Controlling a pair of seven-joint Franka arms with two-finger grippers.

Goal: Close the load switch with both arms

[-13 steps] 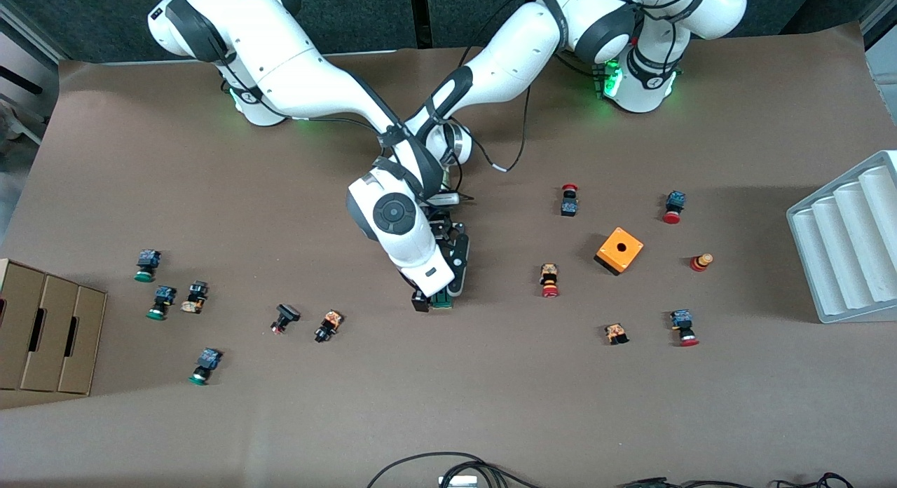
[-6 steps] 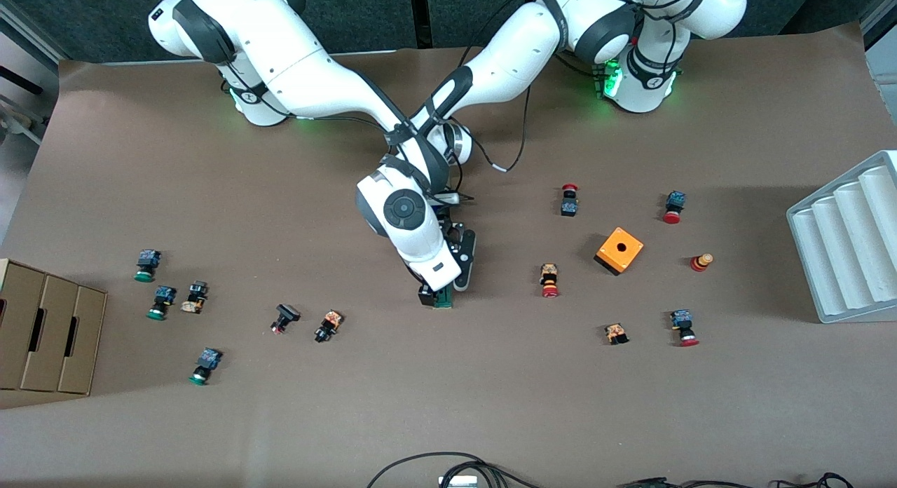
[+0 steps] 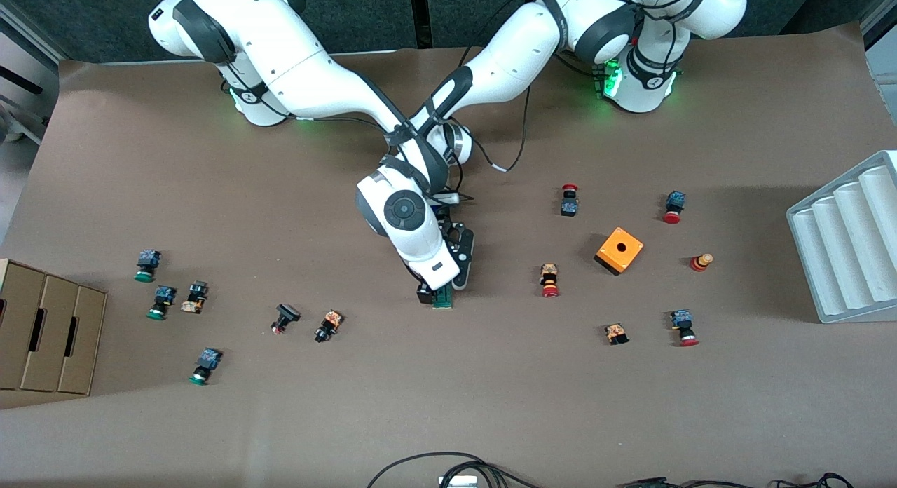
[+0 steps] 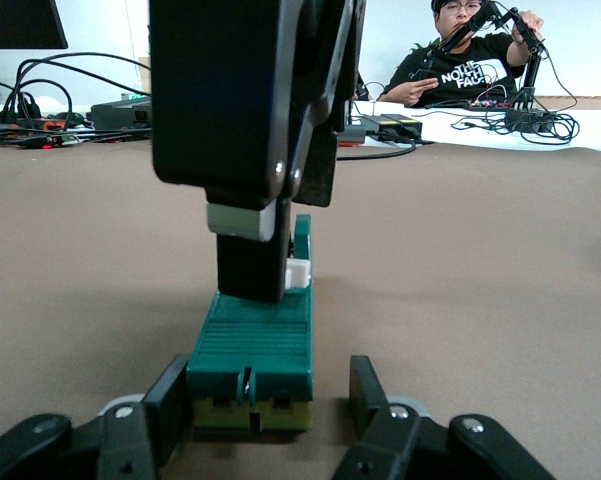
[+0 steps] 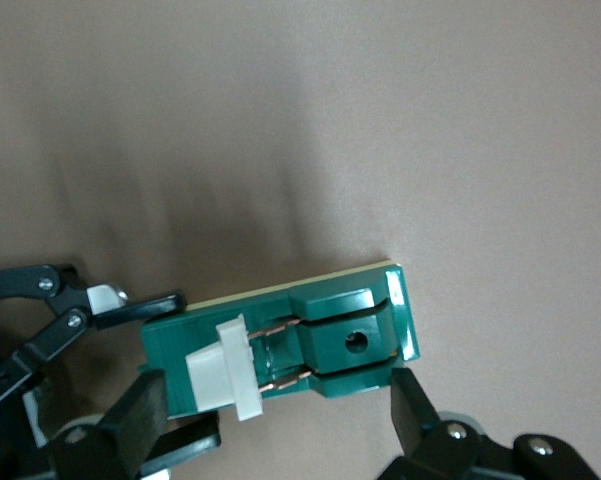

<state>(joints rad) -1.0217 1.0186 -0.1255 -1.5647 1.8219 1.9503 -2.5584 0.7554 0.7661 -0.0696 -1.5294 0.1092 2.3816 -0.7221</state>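
Both pincers meet at the load switch (image 4: 252, 352): left pincer (image 4: 270, 415) clamped on it; right pincer (image 5: 280, 420) apart.

Even overhead light, brown table (image 3: 490, 404) evenly lit, no glare; soft shadows pool under both arms and around the right gripper (image 3: 436, 296). Left wrist view: close fingers (image 4: 250, 260) dark and soft, bright background washed out behind them.

2 white robot arms (image 3: 308, 74), 1 green switch block (image 3: 442, 300), 1 orange cube (image 3: 619, 250), 12 small push buttons (image 3: 550, 280) around it, 1 grey tray (image 3: 851, 239), 1 cardboard box (image 3: 45, 334).
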